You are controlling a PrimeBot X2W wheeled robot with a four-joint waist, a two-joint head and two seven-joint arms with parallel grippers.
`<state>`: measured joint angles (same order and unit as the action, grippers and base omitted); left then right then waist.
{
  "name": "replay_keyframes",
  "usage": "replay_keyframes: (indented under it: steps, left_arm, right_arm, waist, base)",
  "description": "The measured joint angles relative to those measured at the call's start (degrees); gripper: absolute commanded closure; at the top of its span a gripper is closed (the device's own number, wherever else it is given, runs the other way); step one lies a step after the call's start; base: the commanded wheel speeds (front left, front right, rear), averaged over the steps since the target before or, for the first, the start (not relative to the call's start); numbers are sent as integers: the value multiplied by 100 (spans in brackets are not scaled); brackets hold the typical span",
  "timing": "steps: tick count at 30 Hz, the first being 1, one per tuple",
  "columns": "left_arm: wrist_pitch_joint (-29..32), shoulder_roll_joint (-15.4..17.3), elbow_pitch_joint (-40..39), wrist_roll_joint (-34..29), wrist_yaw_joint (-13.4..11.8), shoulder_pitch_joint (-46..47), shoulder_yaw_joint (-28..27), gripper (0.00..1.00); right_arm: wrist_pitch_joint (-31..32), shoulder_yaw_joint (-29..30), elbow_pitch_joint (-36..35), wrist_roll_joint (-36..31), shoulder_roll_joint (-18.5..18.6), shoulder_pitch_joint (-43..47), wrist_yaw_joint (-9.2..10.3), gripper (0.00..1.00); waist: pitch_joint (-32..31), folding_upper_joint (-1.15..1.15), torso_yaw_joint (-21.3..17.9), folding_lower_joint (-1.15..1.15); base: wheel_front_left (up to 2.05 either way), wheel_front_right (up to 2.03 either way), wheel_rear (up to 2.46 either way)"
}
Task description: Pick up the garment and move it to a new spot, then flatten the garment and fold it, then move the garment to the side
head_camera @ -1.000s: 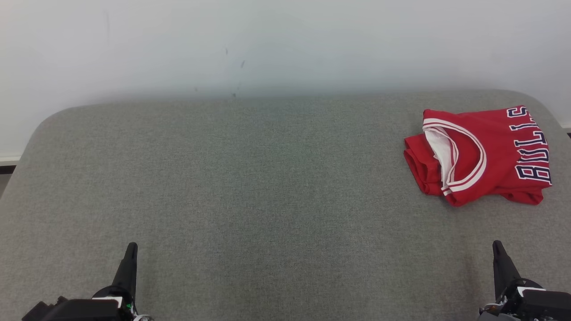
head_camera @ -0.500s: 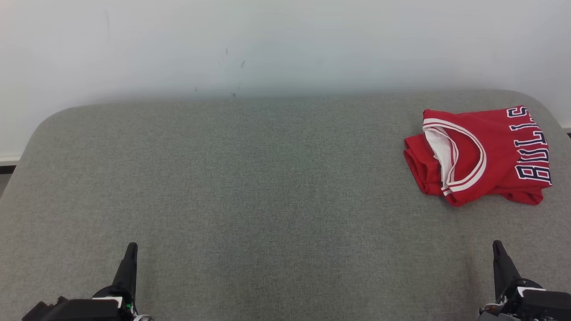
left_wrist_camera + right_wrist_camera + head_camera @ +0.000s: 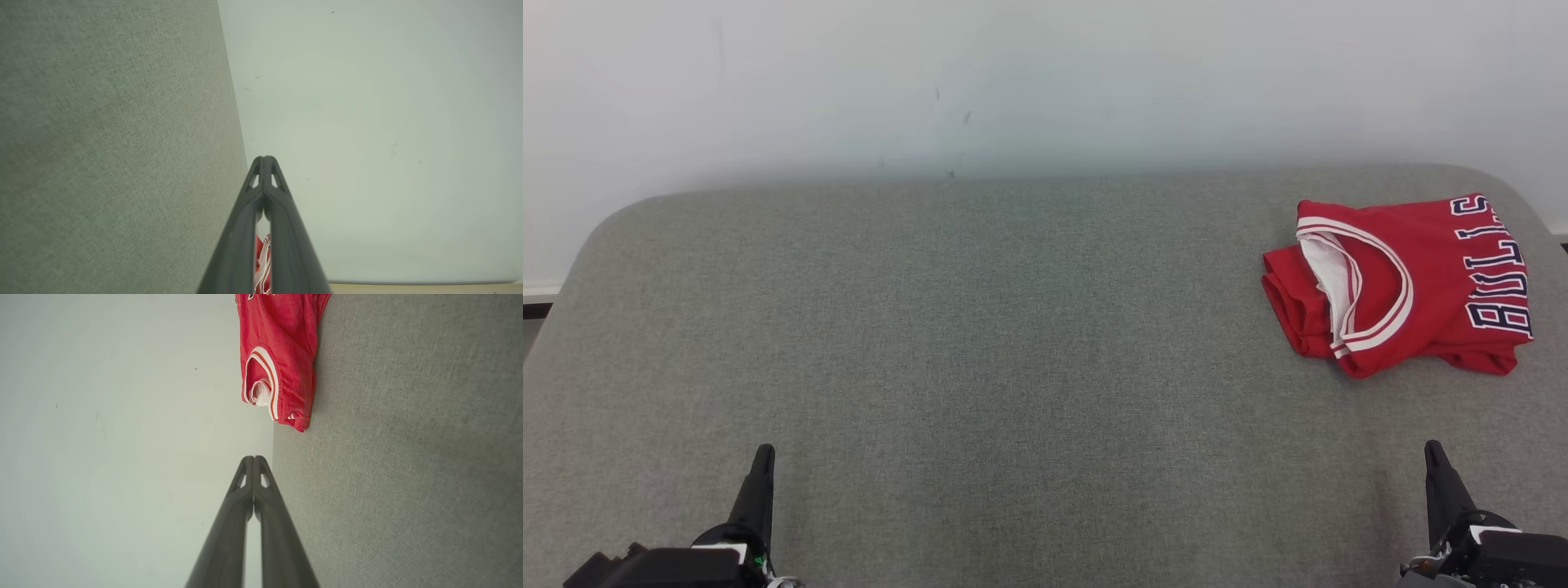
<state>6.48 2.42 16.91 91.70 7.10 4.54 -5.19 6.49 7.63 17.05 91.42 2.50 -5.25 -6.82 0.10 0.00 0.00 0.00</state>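
Left gripper [image 3: 762,453] and right gripper [image 3: 1432,447] clenched on nothing, garment lying untouched.
Each pair of dark fingers is seen pressed tip to tip over the grey fabric surface [image 3: 1013,343]. The red Bulls jersey [image 3: 1429,278] (folded, white-trimmed neckline uppermost) is laid straight ahead of the right gripper, well apart from it, and far off to the left gripper's right. A pale wall [image 3: 1045,82] is seen beyond.

A red jersey [image 3: 1431,245] of smooth, faintly glossy knit cloth with white ribbed trim lies at 2 o'clock on a grey fabric surface [image 3: 1013,343], matt and coarsely woven. The pale wall [image 3: 1045,82] looks smooth and matt. The left gripper [image 3: 763,451] and right gripper [image 3: 1432,447] look like dark, matt plastic.
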Motion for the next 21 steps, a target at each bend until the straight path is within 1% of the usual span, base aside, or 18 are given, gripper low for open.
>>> replay_keyframes:
  steps: [21]
  left_arm:
    - [0,0,-1,0,0,0,0,100]
  right_arm:
    - [0,0,2,1,0,0,0,100]
  waist:
    - [0,0,0,0]
  base:
    - [0,0,0]
